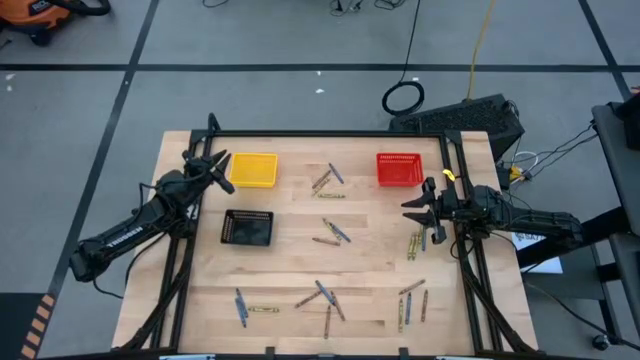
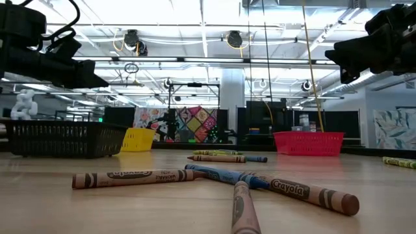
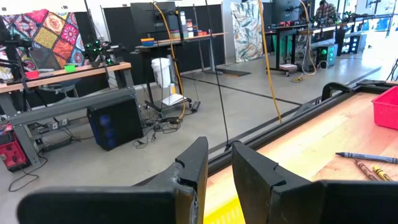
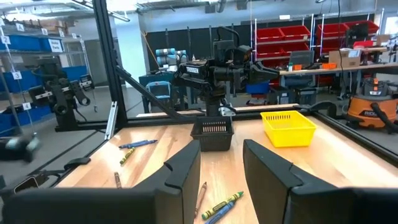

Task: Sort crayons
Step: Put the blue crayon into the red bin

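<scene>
A grey concrete floor [image 1: 300, 60] crossed by dark tape lines surrounds the table; an orange shop vacuum [image 1: 40, 15] sits at 11 o'clock. Beyond, a patchwork quilt [image 2: 198, 123] hangs at 12 o'clock under bright ceiling lights [image 2: 195, 19], with red storage bins [image 4: 311, 34] on shelving.

Three mesh baskets are sitting on the table: one yellow basket [image 1: 252, 169] just beside the left gripper [image 1: 217, 167], one black basket [image 1: 247, 228] near it, one red basket [image 1: 399, 168] close to the right gripper [image 1: 413, 211].

Crayons [image 1: 330, 232] are lying loose in small clusters, roughly two dozen; the exact count is not readable where they overlap. About six clusters are showing between and below the two grippers.

Two arms, two grippers, both hanging over the table's sides.
</scene>
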### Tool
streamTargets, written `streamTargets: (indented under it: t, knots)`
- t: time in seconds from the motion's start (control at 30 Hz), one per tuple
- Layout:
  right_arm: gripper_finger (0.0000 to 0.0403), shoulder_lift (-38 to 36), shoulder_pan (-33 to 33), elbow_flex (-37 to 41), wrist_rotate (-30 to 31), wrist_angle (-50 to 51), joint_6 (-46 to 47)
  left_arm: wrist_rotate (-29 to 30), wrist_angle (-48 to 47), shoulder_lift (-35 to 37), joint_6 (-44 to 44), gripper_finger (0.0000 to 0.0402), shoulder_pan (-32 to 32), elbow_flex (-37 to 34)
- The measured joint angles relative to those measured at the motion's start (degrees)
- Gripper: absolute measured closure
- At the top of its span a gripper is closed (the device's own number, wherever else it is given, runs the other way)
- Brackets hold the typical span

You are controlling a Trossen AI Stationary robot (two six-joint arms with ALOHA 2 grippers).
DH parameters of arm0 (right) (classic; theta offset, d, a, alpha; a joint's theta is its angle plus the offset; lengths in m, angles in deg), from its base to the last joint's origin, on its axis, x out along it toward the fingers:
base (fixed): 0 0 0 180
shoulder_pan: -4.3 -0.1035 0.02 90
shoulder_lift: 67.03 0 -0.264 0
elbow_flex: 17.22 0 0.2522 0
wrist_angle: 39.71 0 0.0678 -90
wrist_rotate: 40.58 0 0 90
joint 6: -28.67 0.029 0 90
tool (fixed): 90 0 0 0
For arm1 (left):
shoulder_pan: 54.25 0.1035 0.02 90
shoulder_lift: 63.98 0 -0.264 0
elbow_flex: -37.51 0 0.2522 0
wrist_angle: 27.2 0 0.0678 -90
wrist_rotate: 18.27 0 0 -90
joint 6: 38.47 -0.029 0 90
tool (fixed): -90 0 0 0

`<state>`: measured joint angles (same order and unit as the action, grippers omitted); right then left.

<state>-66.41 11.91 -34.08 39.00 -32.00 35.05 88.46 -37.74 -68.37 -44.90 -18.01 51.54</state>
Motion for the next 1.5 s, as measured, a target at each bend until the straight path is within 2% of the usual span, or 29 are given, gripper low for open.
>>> streamTargets:
  t: [0.4, 1.07, 1.2, 1.5]
  knots:
    - [0.0293, 0.0, -0.01, 0.01, 0.11, 0.97, 1.9, 0.02, 0.02, 0.0, 0.0, 0.0322, -0.02, 0.0]
    - [0.0293, 0.0, -0.02, 0.0, 0.15, 0.92, 0.0, 0.02, 2.15, 0.0, 0.16, 0.0322, 0.0, 0.0]
    - [0.0293, 0.0, -0.02, 0.0, 0.14, 0.69, 0.0, 0.04, 1.59, 0.0, 5.75, 0.0322, 0.05, 0.0]
    - [0.0293, 0.0, -0.02, 0.0, 0.01, 0.68, -1.73, -0.14, 2.34, 0.0, 6.14, 0.0322, 0.05, 0.0]
